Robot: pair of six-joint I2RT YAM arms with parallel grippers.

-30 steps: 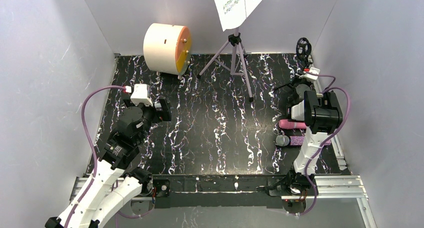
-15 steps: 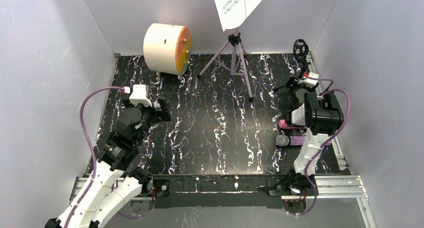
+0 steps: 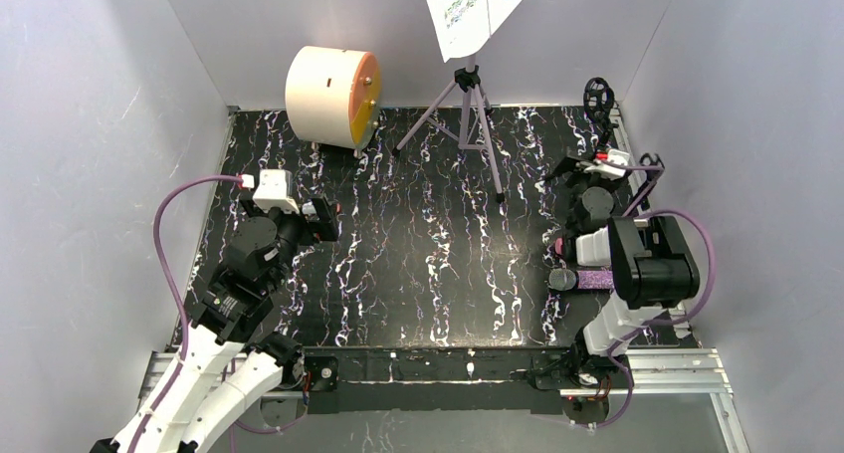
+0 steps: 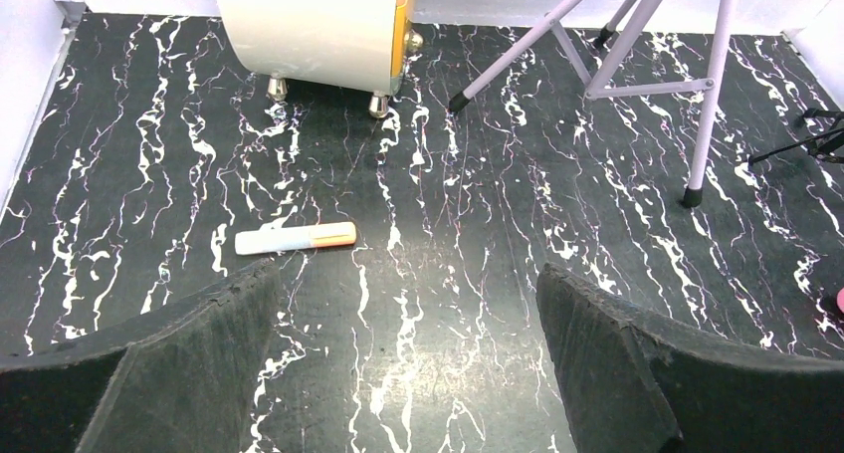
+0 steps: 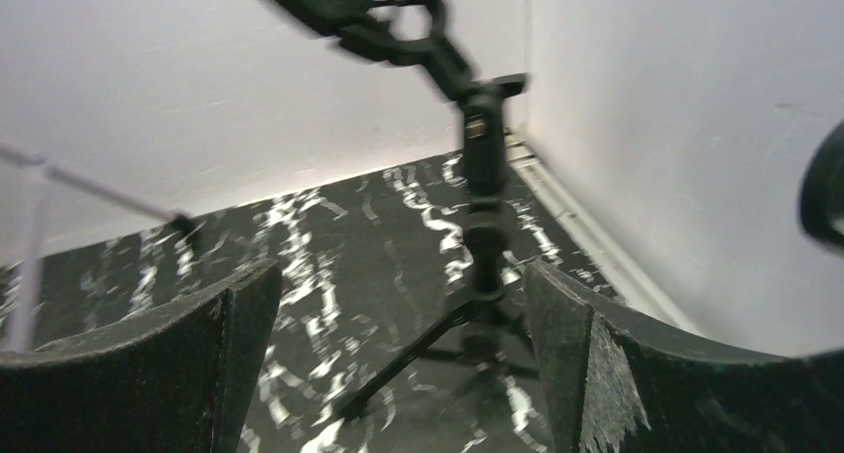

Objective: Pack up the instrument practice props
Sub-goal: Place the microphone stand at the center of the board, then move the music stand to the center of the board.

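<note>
A black mic tripod (image 3: 600, 97) stands in the back right corner. In the right wrist view this tripod (image 5: 485, 224) is upright just beyond my open right gripper (image 5: 400, 269), which touches nothing. From above, the right gripper (image 3: 594, 172) is a little in front of the tripod. The pink microphone (image 3: 561, 246) and the glittery purple microphone (image 3: 575, 279) lie under the right arm, partly hidden. The lilac music rack (image 3: 468, 114) holds sheet-music pages (image 3: 468, 10) at the back. My left gripper (image 4: 406, 274) is open over bare floor at the left (image 3: 320, 217).
A cream drum (image 3: 331, 95) with an orange face sits at the back left. A small orange-and-white marker (image 4: 296, 238) lies just ahead of my left finger. The rack's lilac legs (image 4: 637, 45) spread at the far right of the left wrist view. White walls close three sides.
My right gripper has opened wide, and its arm has drawn back toward the near edge, away from the corner tripod. The left arm has barely shifted.
</note>
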